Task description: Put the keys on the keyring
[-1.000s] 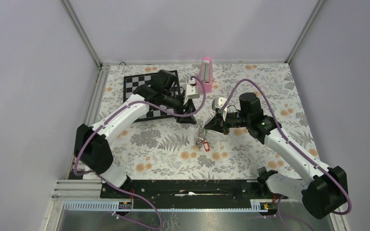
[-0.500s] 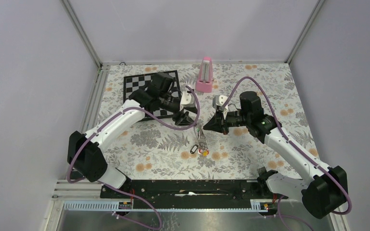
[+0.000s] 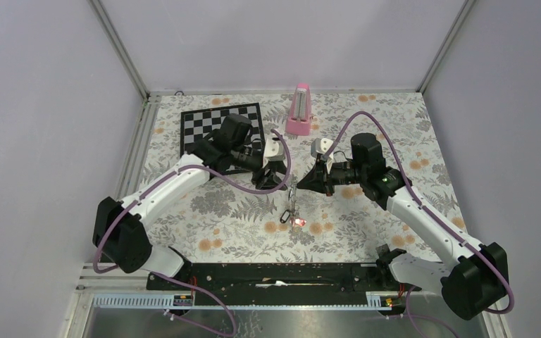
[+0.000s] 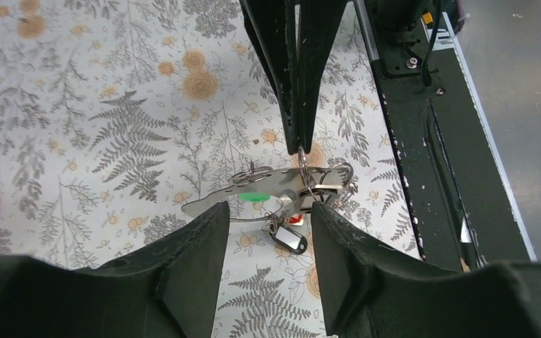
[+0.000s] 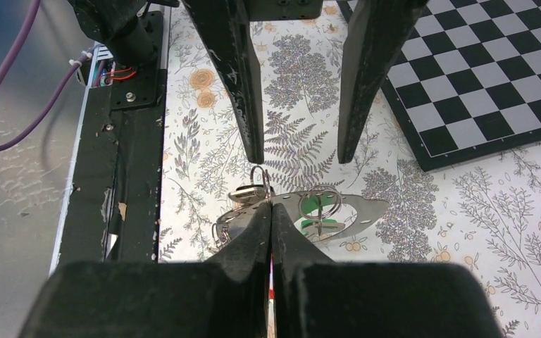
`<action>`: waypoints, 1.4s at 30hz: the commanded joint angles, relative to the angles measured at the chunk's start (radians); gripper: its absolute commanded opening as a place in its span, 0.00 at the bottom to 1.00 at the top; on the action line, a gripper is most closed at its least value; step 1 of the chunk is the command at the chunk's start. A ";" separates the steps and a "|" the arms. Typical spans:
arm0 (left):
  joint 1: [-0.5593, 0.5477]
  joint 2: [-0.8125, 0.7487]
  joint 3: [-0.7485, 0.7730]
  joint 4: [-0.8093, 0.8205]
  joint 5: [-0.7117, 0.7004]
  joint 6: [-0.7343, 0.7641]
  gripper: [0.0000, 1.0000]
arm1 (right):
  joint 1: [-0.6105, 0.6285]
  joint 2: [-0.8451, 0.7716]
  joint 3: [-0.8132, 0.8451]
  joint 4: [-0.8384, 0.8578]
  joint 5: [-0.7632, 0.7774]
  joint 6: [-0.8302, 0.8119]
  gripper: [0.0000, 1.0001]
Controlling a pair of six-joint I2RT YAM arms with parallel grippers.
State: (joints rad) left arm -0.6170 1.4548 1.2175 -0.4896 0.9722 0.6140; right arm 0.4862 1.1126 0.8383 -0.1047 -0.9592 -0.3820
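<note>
Lilac-grey walls and an aluminium frame close in a tabletop printed with grey ferns and orange flowers. From above, a chessboard lies far left and a pink metronome stands at the far middle. My two sets of jaws meet almost tip to tip over the centre. The keyring drops as a thin silver line from my right jaws. The keys bunch at its lower end, with a red tag and a black tag showing. Whether the bunch touches the print I cannot tell.

From my left wrist, my left fingers stand moderately apart with nothing between them. Just beyond their tips hangs the bunch: flat silver blades, small split rings, a green tag and the black tag lowest. My right fingers come down from above, pressed together on the wire.

From my right wrist, my right jaws are closed tight on the keyring. The silver blades and green tag sit just past the tips. My left jaws hang spread beyond them, and the chessboard fills the upper right corner. A black base rail and a purple cable run along the left.
</note>
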 commanded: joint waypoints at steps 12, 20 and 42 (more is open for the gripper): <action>-0.009 -0.061 -0.057 0.176 0.038 -0.150 0.48 | -0.003 0.004 0.007 0.074 0.005 0.015 0.00; -0.016 -0.051 -0.107 0.273 0.058 -0.257 0.43 | -0.005 0.003 0.002 0.077 0.008 0.015 0.00; -0.035 -0.028 -0.145 0.337 0.067 -0.313 0.08 | -0.005 0.000 -0.014 0.095 0.012 0.037 0.00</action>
State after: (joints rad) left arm -0.6472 1.4273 1.0710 -0.2043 1.0019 0.2996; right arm 0.4843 1.1206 0.8196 -0.0692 -0.9333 -0.3576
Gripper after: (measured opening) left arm 0.123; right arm 0.017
